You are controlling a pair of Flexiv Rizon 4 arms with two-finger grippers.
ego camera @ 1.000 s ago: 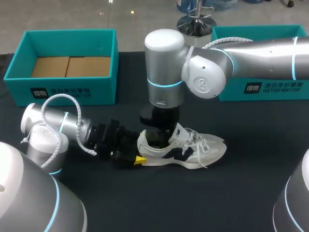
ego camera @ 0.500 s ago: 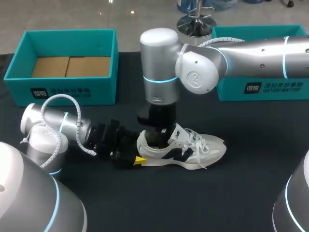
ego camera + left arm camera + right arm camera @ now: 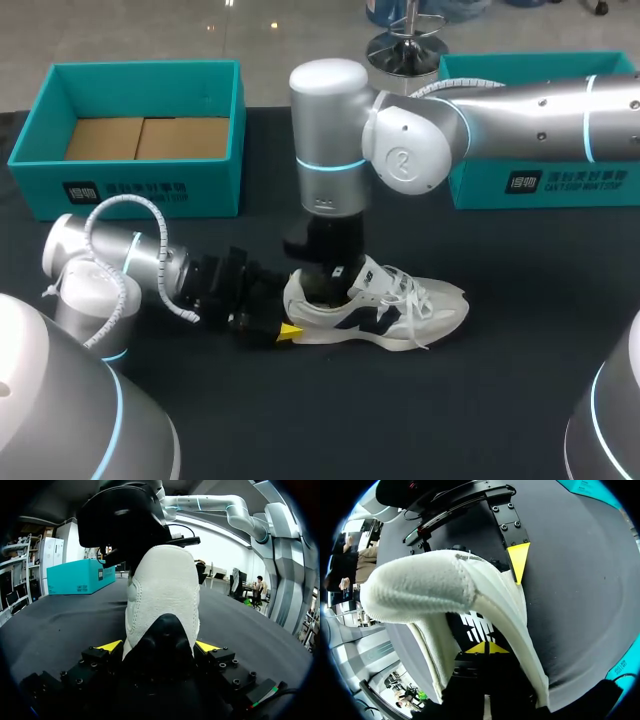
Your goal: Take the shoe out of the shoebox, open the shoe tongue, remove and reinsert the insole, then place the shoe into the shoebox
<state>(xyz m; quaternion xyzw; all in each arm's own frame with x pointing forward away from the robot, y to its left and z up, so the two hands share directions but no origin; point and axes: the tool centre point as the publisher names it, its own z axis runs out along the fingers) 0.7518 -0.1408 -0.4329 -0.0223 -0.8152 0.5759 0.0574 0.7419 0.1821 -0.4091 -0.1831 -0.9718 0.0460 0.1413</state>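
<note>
- The shoe point(image 3: 400, 310), a white trainer with dark side panels, stands on its sole on the black table point(image 3: 500, 400), out of the box.
- It lies lengthwise across the table. From the head view the toe points to the right and the heel to the left.
- The left gripper point(image 3: 159, 647) lies low along the table behind the heel. It is clamped on the heel, with one yellow tip pressed against each side.
- The right gripper point(image 3: 325, 275) comes straight down into the shoe's mouth, behind the raised tongue. In its own wrist view it sits over the dark insole point(image 3: 480, 627). It is closed, but I cannot tell whether it grips anything thin.
- A teal shoebox point(image 3: 130, 185) with a cardboard floor stands open at the far left, well apart from the shoe.
- A second teal box point(image 3: 540, 180) stands at the far right, behind the right arm.
</note>
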